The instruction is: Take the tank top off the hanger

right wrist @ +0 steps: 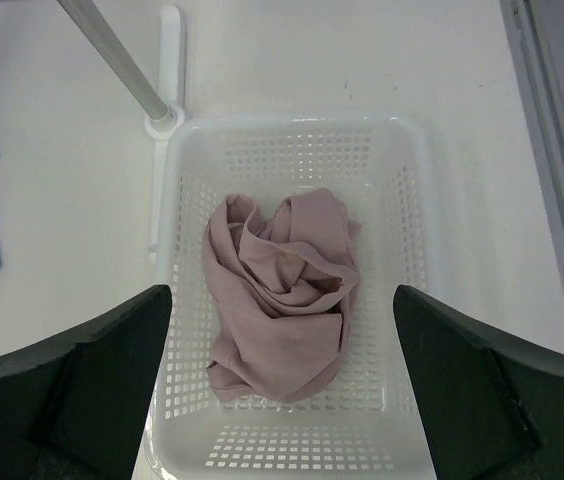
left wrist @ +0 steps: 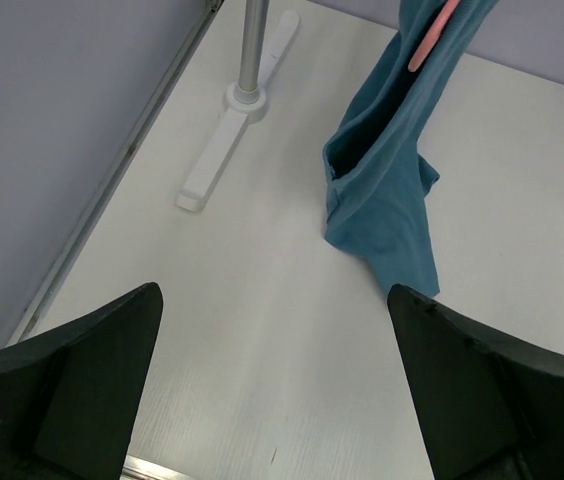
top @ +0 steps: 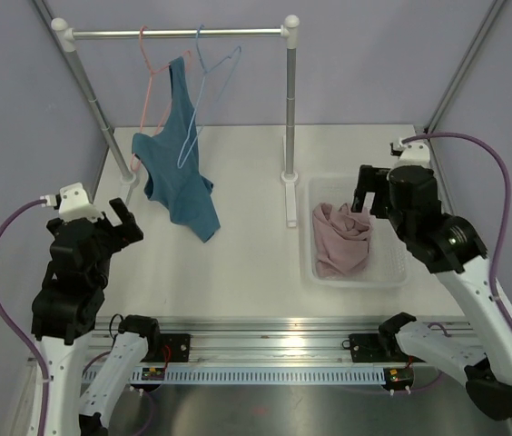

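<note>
Hidden or cut off: the rack (top: 179,34) shows only a post and a foot in each wrist view. Seen from above, the right arm (top: 447,241) covers the far right corner of the basket (top: 356,280). In the left wrist view the teal top (top: 179,173) loses its upper part at the frame edge, and the hanger (top: 209,91) is only a sliver at the right edge.
Tank top (right wrist: 282,300): dusty pink and soft, crumpled into a heap of folds, so its straps and neck cannot be made out. It lies in the basket, off the rack, just right of the rack's right foot.
Hanger: thin, light blue and bare, hooked about midway along the rack's rail and hanging tilted. Its lower end crosses the teal top in the top view; whether they touch cannot be told.
Table (top: 238,263): white, with the rack standing at its far side.
Basket: white and perforated, just beside the rack's right foot.
Teal top: on the pink hanger (top: 151,82), left of the blue one on the rail, its hem trailing onto the table under the rack.
Left gripper (left wrist: 272,295): fingers spread wide, holding nothing, over bare table in front of the rack's left foot.
Right gripper (right wrist: 282,291): fingers spread wide, empty, above the basket, right of the rack.
</note>
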Robot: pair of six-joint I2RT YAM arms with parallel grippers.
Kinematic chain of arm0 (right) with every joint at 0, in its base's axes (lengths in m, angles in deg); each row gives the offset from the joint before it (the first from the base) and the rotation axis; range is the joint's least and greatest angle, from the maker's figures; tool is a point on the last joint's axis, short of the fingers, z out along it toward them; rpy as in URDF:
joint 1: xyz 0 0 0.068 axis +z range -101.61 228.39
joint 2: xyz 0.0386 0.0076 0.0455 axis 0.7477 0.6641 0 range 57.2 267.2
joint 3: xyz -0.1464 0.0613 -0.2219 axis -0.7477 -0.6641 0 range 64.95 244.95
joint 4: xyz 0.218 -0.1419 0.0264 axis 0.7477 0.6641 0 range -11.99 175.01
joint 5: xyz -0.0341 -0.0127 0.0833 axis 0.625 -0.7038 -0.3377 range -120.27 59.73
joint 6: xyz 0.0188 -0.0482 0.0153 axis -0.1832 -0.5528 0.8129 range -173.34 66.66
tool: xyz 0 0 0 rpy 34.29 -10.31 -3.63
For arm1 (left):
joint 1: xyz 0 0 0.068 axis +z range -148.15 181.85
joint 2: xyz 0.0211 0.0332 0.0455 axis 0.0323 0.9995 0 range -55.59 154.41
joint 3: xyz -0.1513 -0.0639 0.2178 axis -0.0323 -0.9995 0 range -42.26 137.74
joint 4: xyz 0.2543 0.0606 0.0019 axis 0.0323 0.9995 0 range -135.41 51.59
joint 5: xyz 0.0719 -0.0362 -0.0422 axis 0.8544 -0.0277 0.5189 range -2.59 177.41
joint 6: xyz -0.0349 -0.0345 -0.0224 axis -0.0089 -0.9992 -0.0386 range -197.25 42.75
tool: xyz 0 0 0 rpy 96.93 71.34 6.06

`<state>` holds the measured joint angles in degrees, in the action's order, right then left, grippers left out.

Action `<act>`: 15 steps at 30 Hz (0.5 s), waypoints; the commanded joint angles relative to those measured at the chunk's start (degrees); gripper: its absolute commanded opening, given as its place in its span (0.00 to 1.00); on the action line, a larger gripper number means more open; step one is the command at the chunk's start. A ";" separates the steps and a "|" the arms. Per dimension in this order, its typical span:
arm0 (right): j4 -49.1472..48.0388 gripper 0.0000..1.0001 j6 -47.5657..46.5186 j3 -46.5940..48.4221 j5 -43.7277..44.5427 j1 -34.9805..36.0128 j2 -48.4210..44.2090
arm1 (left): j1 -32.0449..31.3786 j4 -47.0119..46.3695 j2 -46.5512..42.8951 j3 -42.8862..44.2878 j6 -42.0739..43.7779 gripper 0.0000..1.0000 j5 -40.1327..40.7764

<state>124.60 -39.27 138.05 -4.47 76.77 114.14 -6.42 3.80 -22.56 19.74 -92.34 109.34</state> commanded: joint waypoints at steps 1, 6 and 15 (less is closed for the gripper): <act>4.81 1.00 -1.15 4.15 -0.23 -0.34 -5.43 | -0.25 0.97 -2.09 0.50 0.24 0.99 -4.70; 11.59 1.00 -0.09 4.86 2.41 -0.34 -10.80 | -2.54 1.06 -5.78 -1.52 2.43 0.99 -7.96; 14.14 0.99 0.09 0.38 1.97 -0.26 -18.10 | -3.42 3.26 -8.69 -2.67 3.14 0.99 -8.57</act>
<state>137.72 -39.40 140.30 -3.77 76.75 96.31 -9.50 7.93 -30.14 17.72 -90.55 102.57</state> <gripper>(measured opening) 0.993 0.988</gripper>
